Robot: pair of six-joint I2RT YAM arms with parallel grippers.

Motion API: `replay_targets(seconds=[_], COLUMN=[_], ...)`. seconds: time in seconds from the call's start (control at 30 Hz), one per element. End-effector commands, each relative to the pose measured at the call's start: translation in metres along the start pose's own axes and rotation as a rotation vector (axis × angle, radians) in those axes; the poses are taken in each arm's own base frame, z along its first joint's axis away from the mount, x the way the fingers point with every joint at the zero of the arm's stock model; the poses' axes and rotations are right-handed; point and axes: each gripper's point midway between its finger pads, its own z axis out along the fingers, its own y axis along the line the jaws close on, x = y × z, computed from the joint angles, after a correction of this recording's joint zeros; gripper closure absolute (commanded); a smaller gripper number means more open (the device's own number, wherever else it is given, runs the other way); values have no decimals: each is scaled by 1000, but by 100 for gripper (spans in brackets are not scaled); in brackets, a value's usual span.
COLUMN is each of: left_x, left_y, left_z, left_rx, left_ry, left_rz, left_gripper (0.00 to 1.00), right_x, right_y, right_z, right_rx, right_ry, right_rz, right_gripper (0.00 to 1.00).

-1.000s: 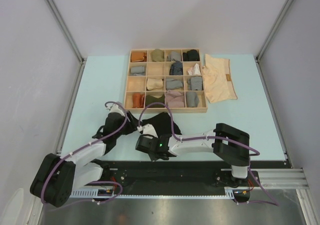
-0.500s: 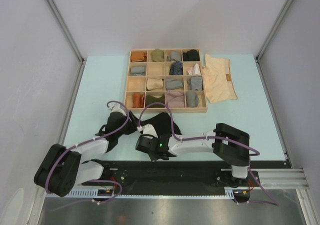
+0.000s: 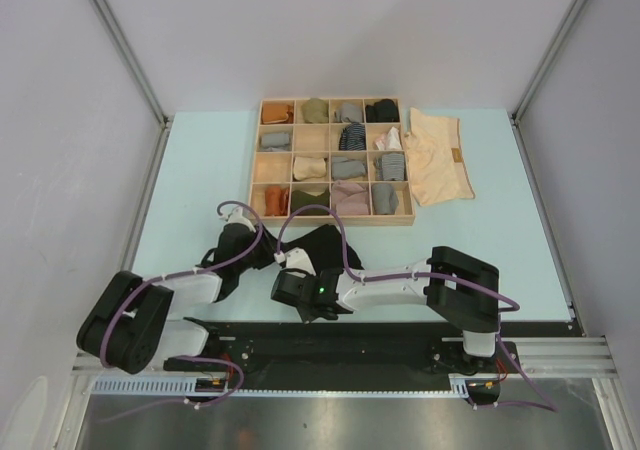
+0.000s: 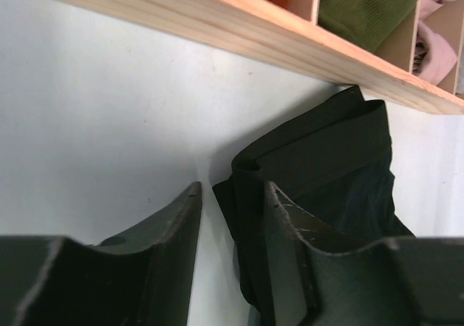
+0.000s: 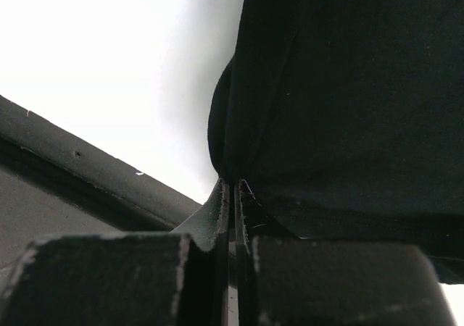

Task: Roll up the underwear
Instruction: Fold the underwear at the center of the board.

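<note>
The left gripper [image 4: 232, 193] is being closed on the black underwear [image 4: 326, 152], low centre in the overhead view.
Over the last second its jaws have been narrowed and carried rightward. They are held apart, astride the cloth's folded edge. The right gripper [image 5: 232, 185] is pinched shut on the garment's lower edge. A two-handed hold for rolling is judged near. The rim of the wooden tray [image 4: 217, 22] is just above, and open table [image 4: 94, 123] lies leftward.
</note>
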Motion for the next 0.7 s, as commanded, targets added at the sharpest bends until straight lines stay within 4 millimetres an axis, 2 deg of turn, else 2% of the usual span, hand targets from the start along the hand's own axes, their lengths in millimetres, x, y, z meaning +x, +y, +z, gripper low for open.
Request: replay_targets(seconds=[0.0, 0.27, 0.4, 0.43, 0.5, 0.67], left_x=[3, 15, 27, 27, 26, 9], left_y=[-3, 2, 10, 11, 11, 12], left_z=[4, 8, 9, 10, 11, 7], left_rx=[33, 32, 11, 12, 11, -40], left_ry=[8, 44, 66, 65, 63, 17], left_rz=[-26, -57, -69, -72, -68, 13], left_gripper=[58, 64, 79, 88, 98, 100], right_x=[1, -1, -2, -4, -5, -11], right_y=[8, 11, 12, 13, 19, 39], right_z=[-4, -4, -5, -6, -9, -19], right_rx=[-12, -24, -34, -40, -72, -180], right_ry=[7, 4, 2, 1, 3, 3], right_rz=[8, 12, 15, 19, 17, 17], right_gripper=[100, 100, 100, 100, 100, 100])
